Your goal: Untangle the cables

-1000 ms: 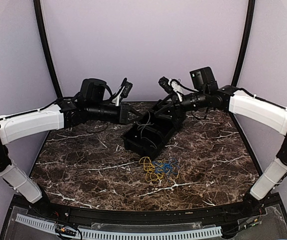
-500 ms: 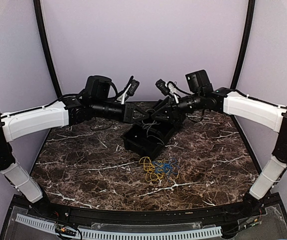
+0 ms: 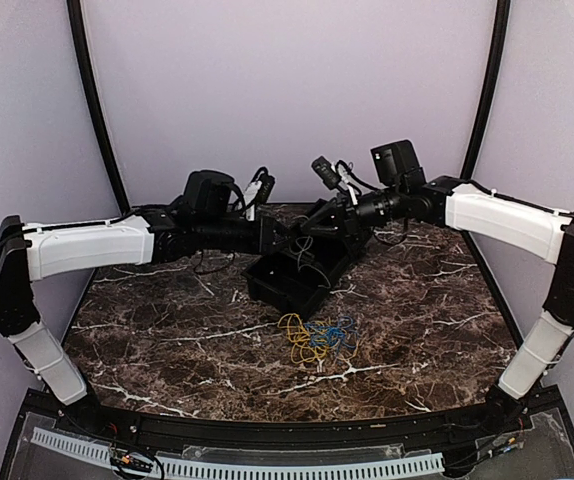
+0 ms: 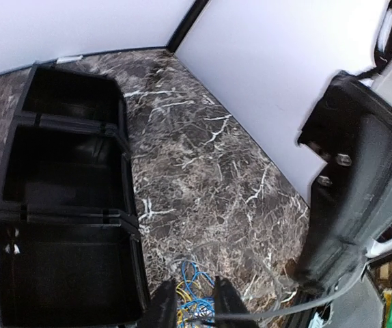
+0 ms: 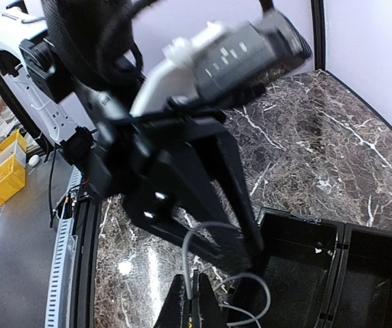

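The cables (image 3: 317,338) lie in a small yellow and blue tangle on the counter (image 3: 167,320), just in front of the near end of the black three-compartment tray (image 3: 277,292). Above that tray the two hands meet tip to tip. The right hand (image 5: 190,301) is pressed together, pinching a thin grey wire (image 5: 184,256) that loops over the tray's end compartment. The left hand (image 4: 190,301) is slightly spread, with the tangle showing through the gap between its fingers.

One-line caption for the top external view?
Left gripper and right gripper meet over the black tray; yellow-blue cables lie on the marble table.
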`<control>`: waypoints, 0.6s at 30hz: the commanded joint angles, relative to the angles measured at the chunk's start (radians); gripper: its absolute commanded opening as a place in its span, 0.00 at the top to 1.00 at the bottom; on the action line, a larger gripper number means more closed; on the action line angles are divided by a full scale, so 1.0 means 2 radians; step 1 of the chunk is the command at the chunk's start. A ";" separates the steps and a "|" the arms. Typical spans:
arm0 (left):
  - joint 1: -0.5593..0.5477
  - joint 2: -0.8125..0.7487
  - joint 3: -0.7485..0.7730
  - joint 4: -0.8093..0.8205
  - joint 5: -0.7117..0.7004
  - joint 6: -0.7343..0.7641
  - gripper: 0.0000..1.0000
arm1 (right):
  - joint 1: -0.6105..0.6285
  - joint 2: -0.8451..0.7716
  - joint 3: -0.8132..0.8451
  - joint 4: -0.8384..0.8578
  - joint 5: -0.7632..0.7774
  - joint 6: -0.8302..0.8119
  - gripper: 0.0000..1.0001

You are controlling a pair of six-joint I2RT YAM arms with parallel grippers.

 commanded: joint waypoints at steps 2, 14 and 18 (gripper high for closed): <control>0.003 0.017 -0.058 0.086 -0.129 -0.052 0.89 | -0.001 -0.025 0.021 0.006 -0.046 0.020 1.00; 0.096 -0.014 -0.186 0.086 -0.215 -0.088 0.89 | -0.053 -0.019 0.062 0.017 -0.039 0.028 1.00; 0.106 -0.057 -0.201 0.066 -0.238 -0.066 0.85 | -0.053 0.002 0.062 0.035 -0.020 0.026 1.00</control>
